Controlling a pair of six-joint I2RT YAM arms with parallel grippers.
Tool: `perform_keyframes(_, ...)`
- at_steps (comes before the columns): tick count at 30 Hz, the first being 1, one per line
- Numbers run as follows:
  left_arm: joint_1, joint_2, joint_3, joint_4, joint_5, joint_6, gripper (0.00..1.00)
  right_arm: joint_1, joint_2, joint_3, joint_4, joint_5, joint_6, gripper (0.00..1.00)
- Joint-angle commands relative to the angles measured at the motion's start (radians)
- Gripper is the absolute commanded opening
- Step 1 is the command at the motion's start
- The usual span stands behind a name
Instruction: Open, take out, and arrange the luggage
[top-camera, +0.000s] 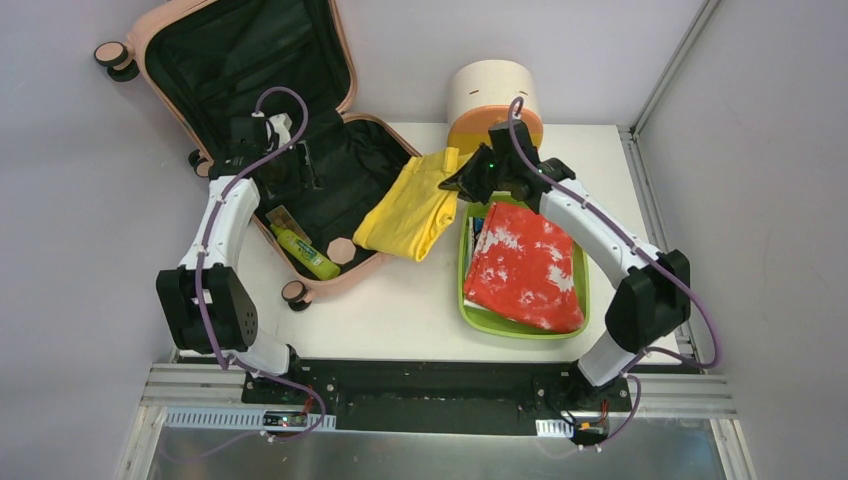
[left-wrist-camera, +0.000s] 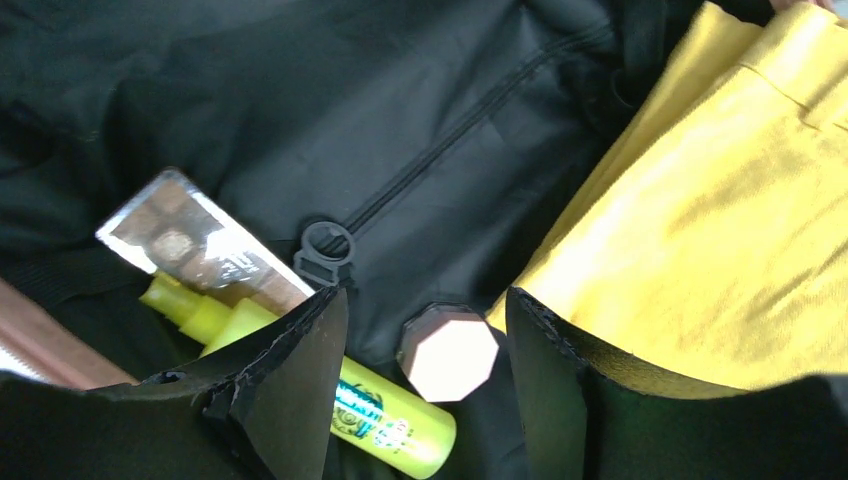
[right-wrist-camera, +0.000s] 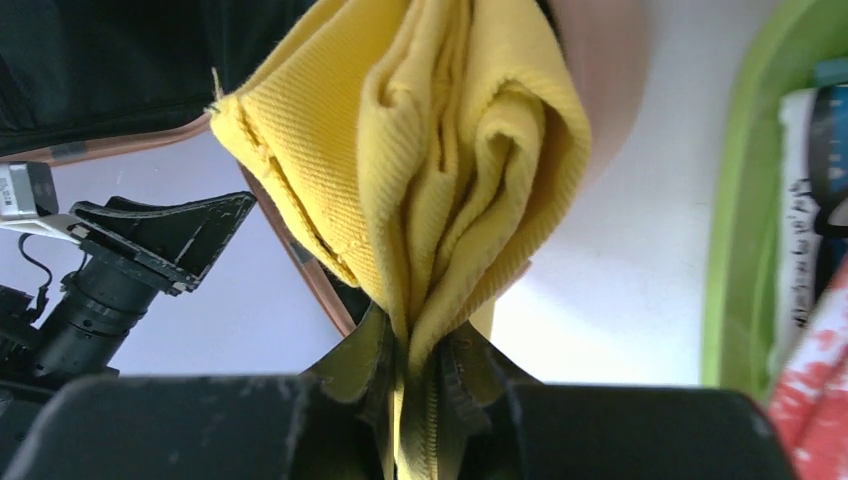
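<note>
The luggage is laid open at the left rear of the surface, its lid tipped back. A bottle and a small pink cap are seen on the black lining in its near corner. The left hand is held above the lining, jaws apart, with nothing between them. A yellow cloth, draped over the luggage's right rim, is pinched by the right hand. Just beside it, a red cloth is laid in a green tray.
</note>
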Motion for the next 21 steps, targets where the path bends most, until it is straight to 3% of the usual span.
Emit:
perform_keyframes(1, 0.004, 0.023, 0.028, -0.014, 0.154, -0.027, 0.61, -0.089, -0.078, -0.064, 0.044, -0.13, -0.07, 0.0)
perform_keyframes(6, -0.037, 0.078, 0.043, -0.014, 0.26, 0.001, 0.66, -0.153, -0.083, -0.21, 0.177, -0.201, -0.075, 0.0)
perform_keyframes(21, -0.163, 0.357, 0.221, -0.012, 0.406, 0.066, 0.74, -0.266, -0.004, -0.352, 0.345, -0.387, -0.176, 0.0)
